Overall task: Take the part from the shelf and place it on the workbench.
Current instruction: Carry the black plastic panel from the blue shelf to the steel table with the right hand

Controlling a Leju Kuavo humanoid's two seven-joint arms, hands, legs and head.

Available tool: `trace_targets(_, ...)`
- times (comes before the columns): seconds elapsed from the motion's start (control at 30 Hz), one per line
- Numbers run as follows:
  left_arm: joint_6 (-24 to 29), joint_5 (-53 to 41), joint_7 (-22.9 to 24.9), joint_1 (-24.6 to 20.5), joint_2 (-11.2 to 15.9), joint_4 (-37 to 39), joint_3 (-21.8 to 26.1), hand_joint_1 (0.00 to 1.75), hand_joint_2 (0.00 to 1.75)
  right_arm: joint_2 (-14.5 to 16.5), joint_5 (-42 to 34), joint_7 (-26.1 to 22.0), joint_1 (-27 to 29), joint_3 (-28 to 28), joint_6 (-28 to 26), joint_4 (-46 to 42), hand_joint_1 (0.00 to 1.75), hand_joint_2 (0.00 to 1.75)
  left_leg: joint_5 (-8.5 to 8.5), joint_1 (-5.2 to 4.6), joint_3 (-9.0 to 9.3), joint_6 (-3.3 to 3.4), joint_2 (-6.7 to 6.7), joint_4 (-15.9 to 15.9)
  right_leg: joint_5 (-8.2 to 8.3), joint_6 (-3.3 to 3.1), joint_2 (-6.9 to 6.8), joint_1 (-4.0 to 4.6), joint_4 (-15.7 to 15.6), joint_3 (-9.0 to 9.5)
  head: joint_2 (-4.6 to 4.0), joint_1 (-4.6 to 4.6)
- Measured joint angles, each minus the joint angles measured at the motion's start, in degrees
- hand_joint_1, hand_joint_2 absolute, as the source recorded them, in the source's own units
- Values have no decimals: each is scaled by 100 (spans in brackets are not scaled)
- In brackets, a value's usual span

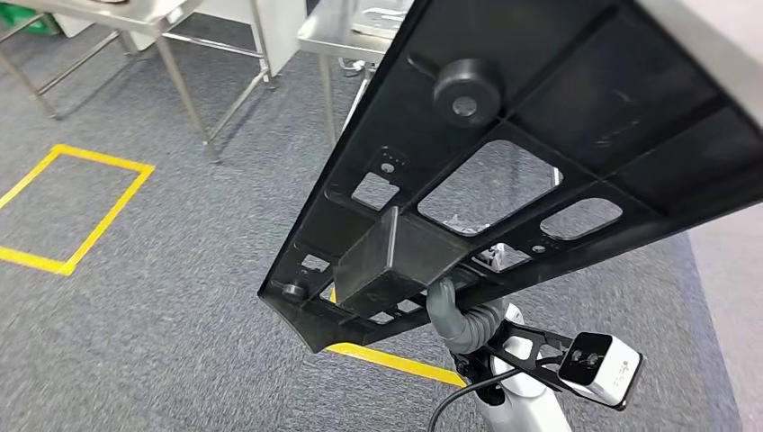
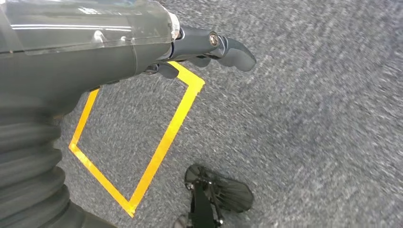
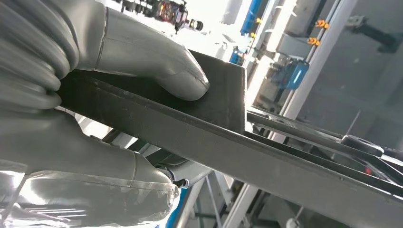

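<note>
Grey carpet (image 1: 180, 270) lies open below; right hand (image 3: 119, 71) grips the black part (image 1: 504, 162) by its edge, left hand (image 2: 209, 47) empty, fingers loosely apart.

Black ribbed part (image 1: 540, 135), tilted, held aloft

A black part (image 1: 504, 171) with cut-out windows is seen across the middle and upper right of the head frame. A grey right hand (image 1: 454, 310) is shown beneath it at lower centre. The floor (image 1: 180, 297) is covered in speckled grey carpet, marked with yellow tape (image 1: 81, 202) squares at left. Silver metal desks (image 1: 162, 22) are seen at upper left. The left hand (image 2: 209, 45) is dark grey.
</note>
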Motion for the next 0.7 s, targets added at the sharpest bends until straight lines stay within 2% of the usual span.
trace_targets(0.07,-1,15,26,-7,-11,0,23,0,175,-10,-2,-3,-4,0,-3,-1,175,175,-49,-20,62,-44,103,-3,266,-90,-209,66,-758,394,0,0)
trace_targets(0.1,-4,18,37,-10,-15,0,33,0,175,-13,-3,-4,-5,0,-5,-2,175,175,-68,-28,83,-72,153,-6,303,-132,-271,98,-947,486,0,0)
trace_targets(0.13,-8,19,46,-13,-19,0,43,0,175,-17,-5,-5,-4,0,-8,-2,175,175,-84,-35,98,-101,204,-12,283,-166,-280,123,-998,502,0,0)
trace_targets(0.2,-15,20,57,-28,-25,0,56,0,175,-29,-7,-5,3,0,-10,-5,175,175,-114,-34,136,-157,280,-24,301,-216,-149,103,-1035,510,1,0)
trace_targets(0.27,-25,23,62,-44,-32,0,60,0,175,-38,-11,-8,3,0,-10,-13,175,175,-255,-24,79,-207,74,176,328,-274,-30,50,-1106,560,0,0)
trace_targets(0.33,-46,34,66,-34,-34,0,65,0,175,-40,-16,-8,0,2,-7,-18,175,175,-582,-10,-237,-244,-223,840,334,-316,90,27,-1134,589,0,0)
trace_targets(0.37,-61,46,68,-19,-33,0,70,0,175,-41,-16,-5,3,4,-5,-18,175,175,-736,-8,-451,-260,-282,1243,329,-324,162,30,-1128,589,1,0)
trace_targets(0.4,-72,59,67,-5,-31,0,76,0,175,-43,-20,-4,10,4,-4,-17,175,175,-805,-8,-626,-275,-303,1539,323,-326,244,31,-1118,590,1,0)
trace_targets(0.43,-84,71,62,3,-28,0,84,0,175,-44,-26,-3,16,4,-4,-16,175,175,-751,-6,-712,-284,-311,1630,316,-321,329,30,-1105,593,1,0)
trace_targets(0.47,-98,80,58,4,-27,0,89,0,175,-45,-36,-2,20,4,-4,-16,175,175,-576,-2,-686,-287,-321,1482,305,-309,415,26,-1088,599,0,0)
trace_targets(0.5,-109,83,53,1,-26,0,93,0,175,-45,-48,1,21,4,-5,-17,175,175,-330,9,-563,-288,-363,1137,289,-291,495,20,-1064,606,0,0)
trace_targets(0.53,-120,82,50,-3,-26,0,94,0,175,-46,-61,6,20,4,-9,-17,175,175,-128,25,-406,-281,-474,744,270,-268,567,15,-1035,605,0,0)
trace_targets(0.57,-133,81,49,-6,-25,0,96,0,175,-46,-72,17,18,4,-15,-19,175,175,1,39,-269,-263,-590,410,250,-241,637,16,-996,589,0,0)
trace_targets(0.63,-158,79,51,-6,-23,0,97,0,175,-48,-83,45,24,4,-40,-24,175,175,32,39,-152,-197,-732,132,238,-173,748,10,-955,542,0,0)
trace_targets(0.7,-188,78,53,-15,-27,0,97,0,175,-55,-70,56,49,4,-95,-45,175,175,39,32,-141,-113,-661,103,249,-100,822,-1,-963,515,0,0)
